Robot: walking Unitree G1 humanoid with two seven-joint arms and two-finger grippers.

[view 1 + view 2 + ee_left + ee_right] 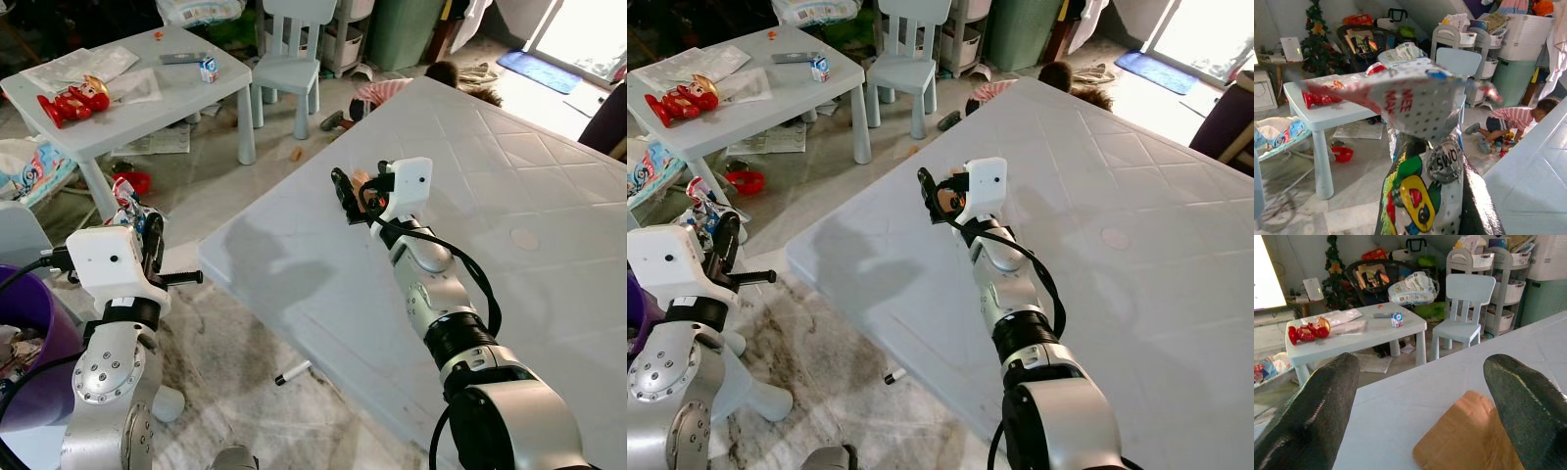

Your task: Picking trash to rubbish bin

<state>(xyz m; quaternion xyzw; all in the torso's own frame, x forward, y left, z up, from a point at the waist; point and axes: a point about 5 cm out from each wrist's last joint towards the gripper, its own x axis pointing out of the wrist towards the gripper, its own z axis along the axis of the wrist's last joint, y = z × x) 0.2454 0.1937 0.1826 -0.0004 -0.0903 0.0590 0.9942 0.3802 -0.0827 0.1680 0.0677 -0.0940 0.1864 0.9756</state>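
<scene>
Nearest the lens, far left: purple rubbish bin (39,362), on a small light-blue chair beside the bench's near-left corner, already holding scraps. Just right and above it, left hand (147,240) clamped on a crinkled snack wrapper (1420,166), raised clear of the rim; bin down and to the left of that wrapper. Further right, over the bench (549,196) near its left edge, right hand (345,191) with fingers apart, straddling a small brown card piece (1469,435) lying flat.
</scene>
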